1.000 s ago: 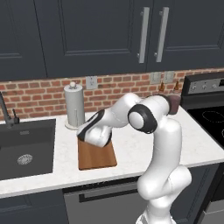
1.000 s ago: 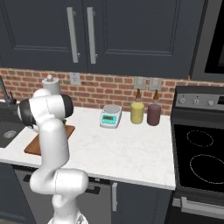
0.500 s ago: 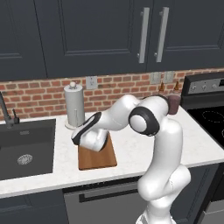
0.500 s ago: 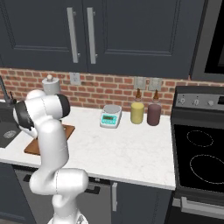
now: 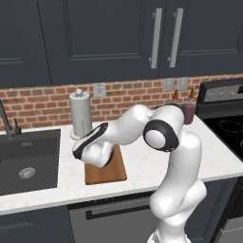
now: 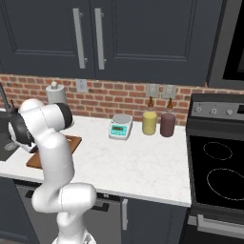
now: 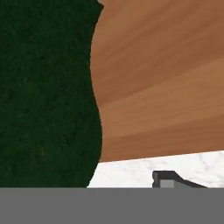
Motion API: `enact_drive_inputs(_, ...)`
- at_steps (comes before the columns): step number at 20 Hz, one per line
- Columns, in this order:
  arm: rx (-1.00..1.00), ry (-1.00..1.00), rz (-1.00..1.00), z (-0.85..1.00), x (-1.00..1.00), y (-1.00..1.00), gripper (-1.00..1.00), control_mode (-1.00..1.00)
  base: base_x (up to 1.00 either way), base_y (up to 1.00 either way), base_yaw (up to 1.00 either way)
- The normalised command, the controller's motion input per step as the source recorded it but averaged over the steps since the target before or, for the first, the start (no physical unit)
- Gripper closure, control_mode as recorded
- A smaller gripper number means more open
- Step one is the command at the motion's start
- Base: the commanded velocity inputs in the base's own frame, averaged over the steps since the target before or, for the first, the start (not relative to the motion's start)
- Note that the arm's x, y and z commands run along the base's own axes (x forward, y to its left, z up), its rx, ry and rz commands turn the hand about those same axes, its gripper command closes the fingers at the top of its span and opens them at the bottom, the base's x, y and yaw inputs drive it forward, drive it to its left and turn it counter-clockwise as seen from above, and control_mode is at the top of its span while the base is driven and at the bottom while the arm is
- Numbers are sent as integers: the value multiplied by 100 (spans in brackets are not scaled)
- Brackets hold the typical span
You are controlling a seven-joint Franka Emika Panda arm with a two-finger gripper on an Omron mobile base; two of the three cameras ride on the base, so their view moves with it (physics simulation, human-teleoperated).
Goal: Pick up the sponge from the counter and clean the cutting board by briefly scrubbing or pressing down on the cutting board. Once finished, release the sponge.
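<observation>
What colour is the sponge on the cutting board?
Dark green; the sponge shows best in the hand view.

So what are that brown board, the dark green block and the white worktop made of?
The cutting board looks like wood, with a smooth finish: warm brown with long grain streaks. The sponge seems a scouring pad material: dark green, matte, finely speckled. The counter looks like polished stone, perhaps marble: white with faint grey veins.

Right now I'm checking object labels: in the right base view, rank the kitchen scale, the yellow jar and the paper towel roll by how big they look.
1. Paper towel roll, partly hidden by the arm, so unsure.
2 and 3. Kitchen scale and yellow jar look about alike; I won't rank them.
</observation>
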Motion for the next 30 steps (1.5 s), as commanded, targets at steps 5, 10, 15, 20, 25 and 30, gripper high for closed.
enact_drive_inputs(5, -2, 0, 0, 4, -44, 21, -100, -100, 0, 0, 0)
enact_drive_inputs(10, -5, 0, 0, 16, -37, 25, -100, -100, 0, 0, 0)
enact_drive_inputs(15, -5, 0, 0, 23, -29, 23, -100, -100, 0, 0, 0)
enact_drive_inputs(20, -6, 10, 1, 3, -19, 42, -100, -100, 0, 0, 0)
enact_drive_inputs(25, -8, 21, 4, 0, -2, 74, -100, -100, 0, 0, 0)
enact_drive_inputs(30, -10, 9, 4, 26, -43, 62, -100, -100, 0, 0, 0)
